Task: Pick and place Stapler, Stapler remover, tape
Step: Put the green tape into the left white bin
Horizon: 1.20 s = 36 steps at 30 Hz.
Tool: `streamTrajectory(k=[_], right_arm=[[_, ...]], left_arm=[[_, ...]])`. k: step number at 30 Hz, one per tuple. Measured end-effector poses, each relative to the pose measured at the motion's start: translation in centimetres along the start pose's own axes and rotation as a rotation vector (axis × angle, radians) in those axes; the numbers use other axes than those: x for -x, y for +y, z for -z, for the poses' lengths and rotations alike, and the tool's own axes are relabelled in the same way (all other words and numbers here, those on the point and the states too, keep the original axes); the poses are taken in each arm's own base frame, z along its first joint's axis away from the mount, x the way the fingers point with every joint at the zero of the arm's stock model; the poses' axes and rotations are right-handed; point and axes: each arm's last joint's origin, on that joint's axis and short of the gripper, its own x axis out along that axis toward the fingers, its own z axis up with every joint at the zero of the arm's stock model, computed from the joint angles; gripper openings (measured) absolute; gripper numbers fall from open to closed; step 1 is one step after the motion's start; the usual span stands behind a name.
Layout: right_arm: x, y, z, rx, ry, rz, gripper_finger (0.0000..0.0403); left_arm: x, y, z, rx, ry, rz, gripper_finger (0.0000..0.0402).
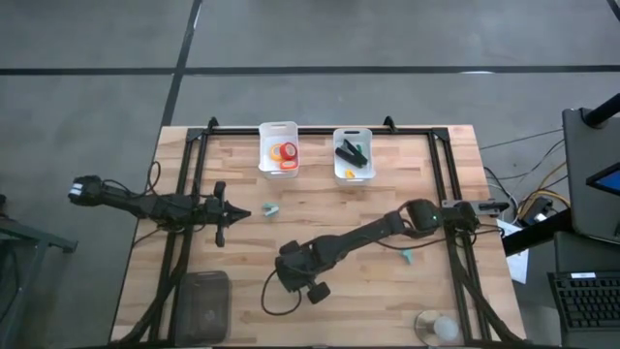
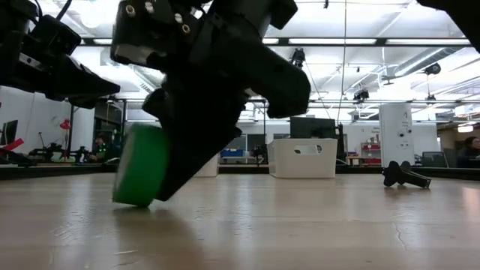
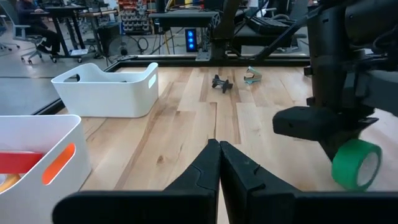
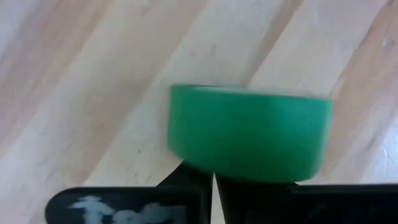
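Note:
My right gripper point(image 1: 294, 273) is near the table's middle front, shut against a green tape roll point(image 2: 141, 165). The roll also shows in the right wrist view point(image 4: 249, 134) and the left wrist view point(image 3: 356, 163); in the high view the gripper hides it. My left gripper point(image 1: 237, 210) is shut and empty, left of the middle. The black stapler point(image 1: 349, 151) lies in the far right white bin point(image 1: 353, 173). Orange-red and yellow tape rolls point(image 1: 284, 153) lie in the far left white bin point(image 1: 279, 128). My right gripper is beside the green roll, not gripping it, coming from above and slanting down. The roll is tilted beside the fingers, its lower edge point(image 2: 131, 201) at or just above the table; which, I cannot tell.
A teal claw-shaped tool point(image 1: 271, 209) lies just right of my left gripper, and another point(image 1: 409, 255) lies under the right arm. A small dark tool point(image 3: 221, 83) lies near it. A dark pad point(image 1: 203, 301) is at the front left and a clear round thing point(image 1: 438, 328) at the front right.

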Motion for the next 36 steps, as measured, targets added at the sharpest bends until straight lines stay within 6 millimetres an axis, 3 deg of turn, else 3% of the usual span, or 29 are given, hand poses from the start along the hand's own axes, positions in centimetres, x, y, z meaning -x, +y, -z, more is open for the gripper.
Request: streamTrajectory(k=[12, 23, 27, 36], right_arm=[[2.5, 0.0, 0.7, -0.017, 0.122, 0.119, 0.0008], [5.2, -1.1, -0.2, -0.350, 0.019, 0.240, 0.0018], [5.8, -1.2, -1.2, -0.401, -0.092, 0.246, 0.0058], [6.3, -1.4, -3.0, -0.507, -0.293, 0.239, 0.0205]], left_arm=[[0.0, 0.0, 0.0, 0.000, -0.001, -0.001, 0.0012], [0.0, 0.0, 0.0, 0.000, 0.000, 0.000, 0.0012], [0.0, 0.0, 0.0, 0.000, 0.000, 0.000, 0.0012], [0.0, 0.0, 0.0, 0.000, 0.000, 0.000, 0.0012]])
